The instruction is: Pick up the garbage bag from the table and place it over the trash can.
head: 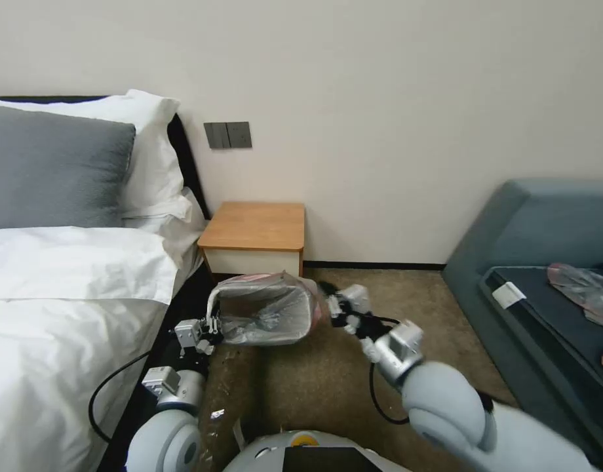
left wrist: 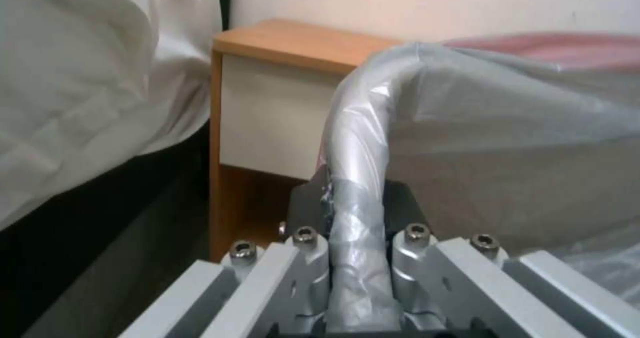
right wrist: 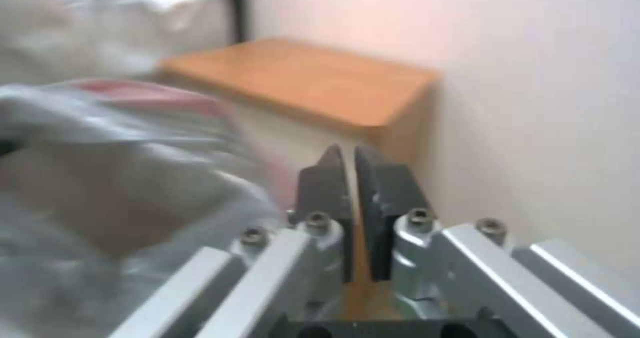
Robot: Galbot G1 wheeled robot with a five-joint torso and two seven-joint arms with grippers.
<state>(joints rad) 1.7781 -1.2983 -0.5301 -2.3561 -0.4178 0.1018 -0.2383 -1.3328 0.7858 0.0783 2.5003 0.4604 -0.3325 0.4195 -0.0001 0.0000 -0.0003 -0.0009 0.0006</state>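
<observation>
Plastic bag [head: 269, 311]: grey, translucent, pink-rimmed, stretched over the bin [head: 265, 331] held above the carpet in front of the table [head: 255, 226], whose top is bare.
Left gripper [head: 212, 326]: at the bin's left edge, fingers clamped on a gathered fold of bag wrapped over the rim.
Right gripper [head: 334, 308]: just beside the bin's right edge, jaws nearly closed with a narrow gap, holding nothing.
Handling note: judged nearly done; keep the left fold taut, draw film down evenly over the rim, avoid tearing.
</observation>
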